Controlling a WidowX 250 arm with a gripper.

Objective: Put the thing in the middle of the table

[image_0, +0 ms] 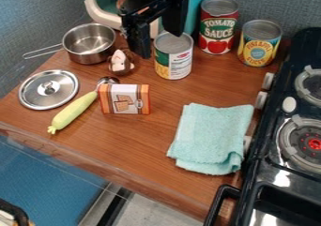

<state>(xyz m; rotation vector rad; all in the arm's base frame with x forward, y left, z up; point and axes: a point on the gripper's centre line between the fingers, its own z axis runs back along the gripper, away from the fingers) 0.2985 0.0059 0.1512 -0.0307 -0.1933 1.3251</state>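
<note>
At the top centre, the black gripper (pixel 161 45) hangs over the table's back part, its two fingers apart and open. Behind and below them stands a small can (pixel 173 56) with a green, yellow and white label; whether they touch it, I cannot tell. A small brown-haired figure (pixel 120 62) is just left of the can. An orange and white cracker box (pixel 125 99) stands left of the middle of the wooden table (pixel 147 140). A folded light teal cloth (pixel 210 138) lies to the right of the middle.
At the left are a metal pot (pixel 89 43), its lid (pixel 48 89), a yellow-green handled spoon (pixel 74 111). A tomato sauce can (pixel 218 25) and a pineapple can (pixel 259 42) stand at the back right. The black stove (pixel 270 150) borders the table's right side.
</note>
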